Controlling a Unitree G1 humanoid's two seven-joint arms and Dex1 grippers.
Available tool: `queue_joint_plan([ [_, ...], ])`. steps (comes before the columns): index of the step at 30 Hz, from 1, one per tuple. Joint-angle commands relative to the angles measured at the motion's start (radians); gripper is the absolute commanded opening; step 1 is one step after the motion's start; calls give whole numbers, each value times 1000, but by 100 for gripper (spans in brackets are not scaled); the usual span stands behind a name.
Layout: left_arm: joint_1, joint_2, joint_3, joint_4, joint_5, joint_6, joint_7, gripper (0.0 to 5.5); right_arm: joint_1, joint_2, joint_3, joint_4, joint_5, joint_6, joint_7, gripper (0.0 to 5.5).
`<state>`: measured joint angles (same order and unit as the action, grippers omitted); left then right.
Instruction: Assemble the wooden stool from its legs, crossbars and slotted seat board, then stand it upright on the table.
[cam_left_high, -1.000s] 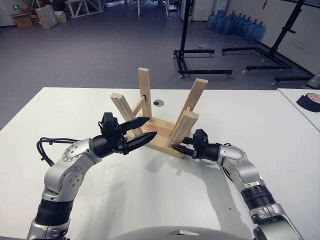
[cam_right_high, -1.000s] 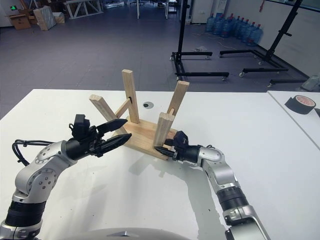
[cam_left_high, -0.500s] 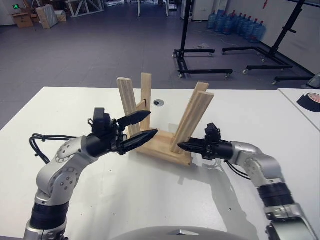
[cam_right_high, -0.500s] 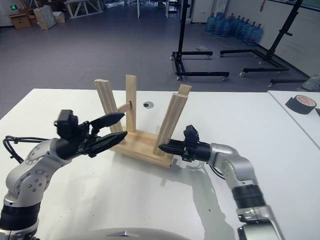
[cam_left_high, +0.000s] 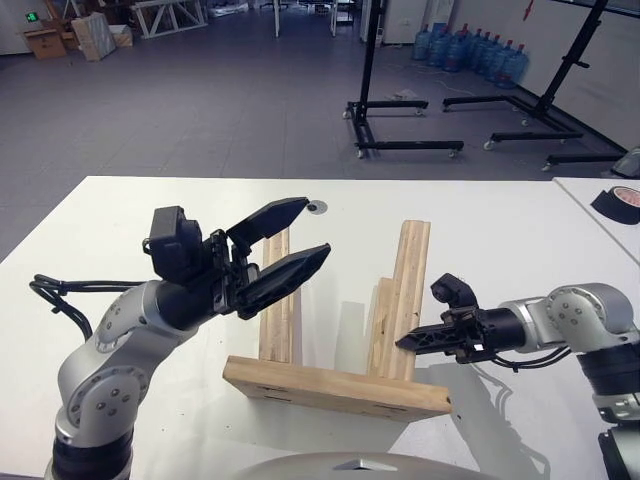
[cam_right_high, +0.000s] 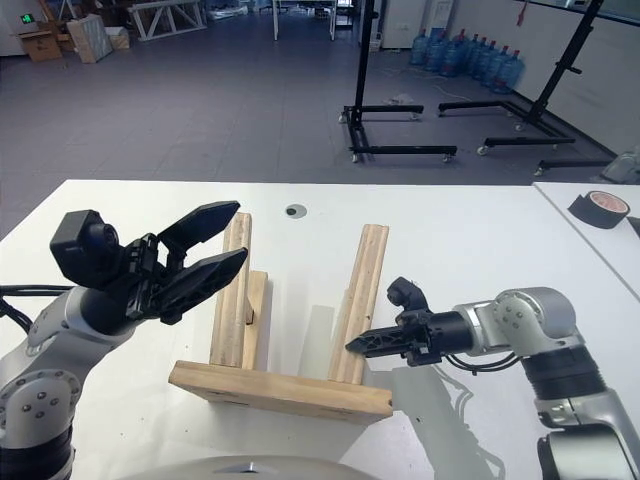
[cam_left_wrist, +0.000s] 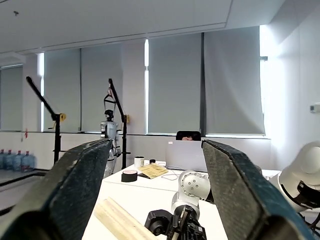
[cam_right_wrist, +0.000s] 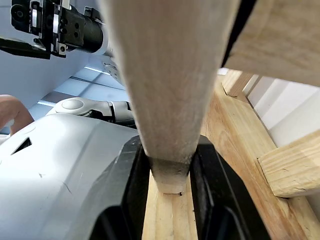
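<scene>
Dragged toward the robot and turned, the stool (cam_left_high: 410, 290) now has its seat board (cam_left_high: 335, 388) at the table's (cam_left_high: 120, 210) near edge, where half a second ago it sat mid-table; the left gripper (cam_left_high: 312, 227) has lifted.

From the head camera, the legs run from the board toward the far side (upright or leaning back, I cannot tell). The left gripper hangs over the left-hand legs (cam_left_high: 278, 325), its fingers wide apart and clear of the wood. The right gripper (cam_left_high: 403, 344) comes in from the right, tips against the right-hand leg (cam_right_high: 365, 290) low down, near the board. A tape roll (cam_left_high: 615, 203) lies on a second table to the right.

The left wrist camera looks out between two spread fingers (cam_left_wrist: 65, 190), with nothing held; a leg end and the right arm (cam_left_wrist: 192, 187) sit below.

The right wrist camera gives the detail the head views lack: both fingers (cam_right_wrist: 130, 195) are clamped on one wooden leg, the board's slats running beyond.
</scene>
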<state>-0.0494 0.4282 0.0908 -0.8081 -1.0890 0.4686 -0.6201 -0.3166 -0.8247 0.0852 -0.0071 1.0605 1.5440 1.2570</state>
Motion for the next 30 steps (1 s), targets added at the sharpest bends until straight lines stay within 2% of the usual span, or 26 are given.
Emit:
queue_joint_plan([
  [1,37,13,-18,-32,-6,3,25,331,-36,21,21,57,-95,6,-135,101],
  [2,44,18,-15,-36,-13,4,29,331,-42,35,4,72,-93,13,-153,101],
  [4,51,33,-3,-36,-31,7,30,331,-44,57,-39,78,-74,22,-176,159],
  [11,14,97,25,16,-16,11,29,331,-29,55,-235,69,27,66,-229,282],
  [15,40,174,103,73,11,4,-31,331,4,47,-361,30,62,61,-269,356],
  [18,177,340,172,147,136,4,-239,331,192,-52,-346,-163,-136,-330,-156,356],
  [20,327,453,219,191,239,-16,-401,331,340,-106,-327,-175,-371,-710,-86,356],
  [21,387,487,233,213,281,-30,-458,331,400,-119,-333,-166,-447,-838,-65,356],
  [25,596,559,241,274,442,-91,-594,331,568,-166,-308,-155,-647,-1159,1,356],
  [28,648,609,155,338,644,-185,-598,331,613,-154,-232,-146,-796,-1399,-7,356],
  [30,606,608,79,378,742,-236,-585,331,630,-117,-196,-182,-814,-1453,-18,356],
])
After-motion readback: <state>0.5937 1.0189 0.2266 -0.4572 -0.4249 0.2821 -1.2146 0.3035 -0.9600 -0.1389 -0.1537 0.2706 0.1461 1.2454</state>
